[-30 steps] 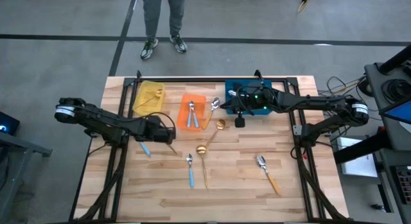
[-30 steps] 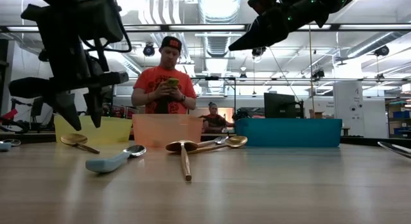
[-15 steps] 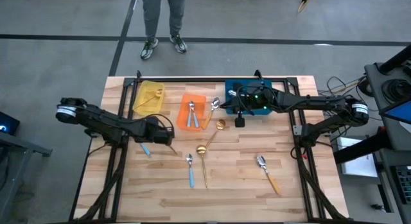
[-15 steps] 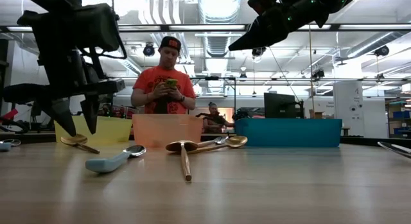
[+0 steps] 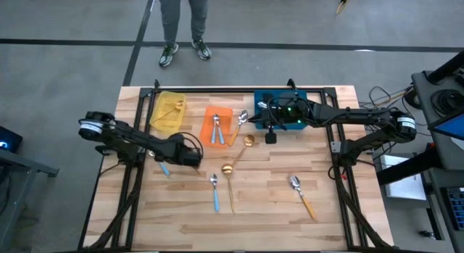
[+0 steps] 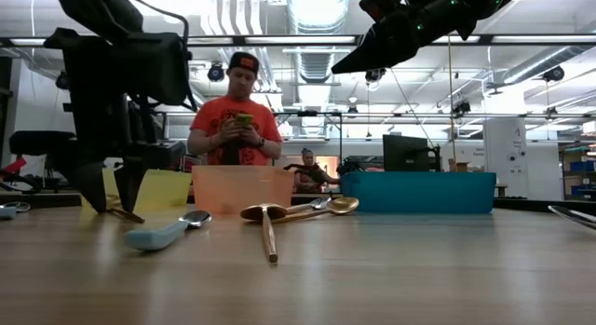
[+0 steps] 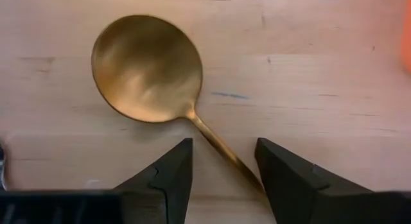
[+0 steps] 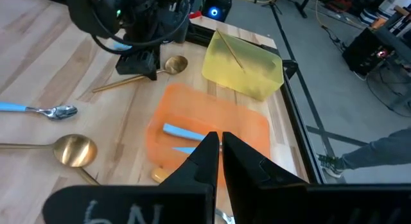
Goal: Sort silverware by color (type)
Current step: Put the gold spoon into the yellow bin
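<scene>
Low over the wooden table point(image 5: 261, 209), the left gripper point(image 7: 221, 163) stands wide, its 2 fingers point(image 7: 168, 176) straddling a gold spoon's point(image 7: 146, 70) handle. The right gripper point(image 8: 218, 150), pinched closed and empty, hovers above the gap between the orange and blue bins.

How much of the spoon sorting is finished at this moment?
Early. Done: one gold spoon lies in the yellow bin, two blue-handled spoons in the orange bin. In hand: the open left tool straddles a loose gold spoon, ungripped. Left: an orange-handled spoon and others. Right tool waits shut.
</scene>
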